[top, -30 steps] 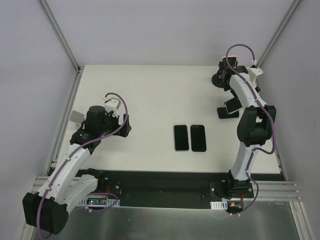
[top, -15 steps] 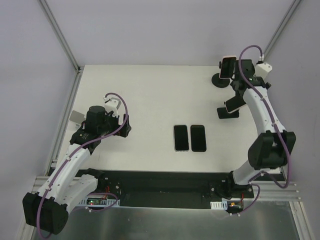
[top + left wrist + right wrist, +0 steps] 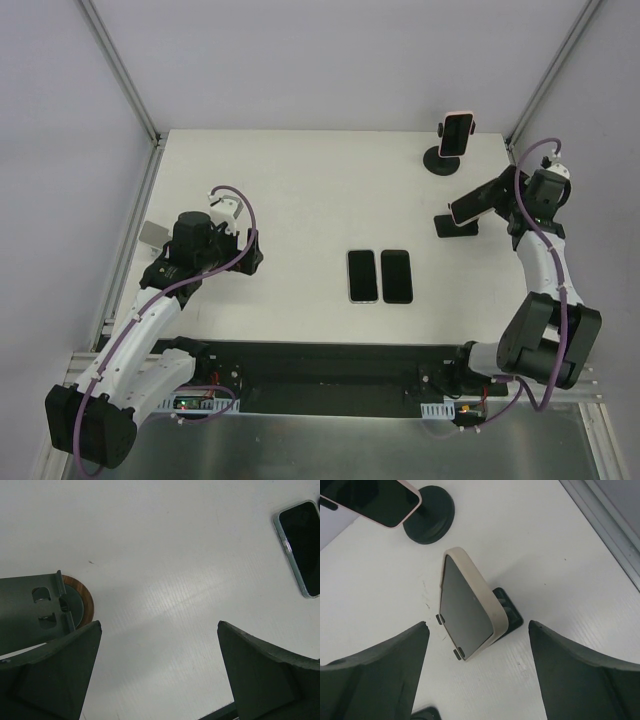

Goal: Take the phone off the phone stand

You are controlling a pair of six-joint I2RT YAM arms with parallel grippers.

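A cream-cased phone [image 3: 467,605] leans tilted on a small black phone stand [image 3: 509,611], seen near the table's right edge as phone [image 3: 465,208] and phone stand [image 3: 446,225]. My right gripper [image 3: 477,625] is open, a finger on each side of the phone's upper end without touching it; from above the right gripper [image 3: 492,198] sits just right of the phone. A pink phone [image 3: 457,134] stands on a round black stand [image 3: 442,163] at the back. My left gripper [image 3: 250,252] is open over bare table, left gripper [image 3: 158,625] with nothing between its fingers.
Two dark phones [image 3: 362,275] [image 3: 396,276] lie flat side by side mid-table; one phone [image 3: 301,545] shows in the left wrist view. An empty stand with a round wooden base [image 3: 75,605] sits by the left gripper. A grey piece [image 3: 152,233] rests at the left edge.
The right arm has swung out to the right and nearer, turning the gripper, while its fingers stay by the cream phone. Its jaws have narrowed slightly. The left arm has not moved.
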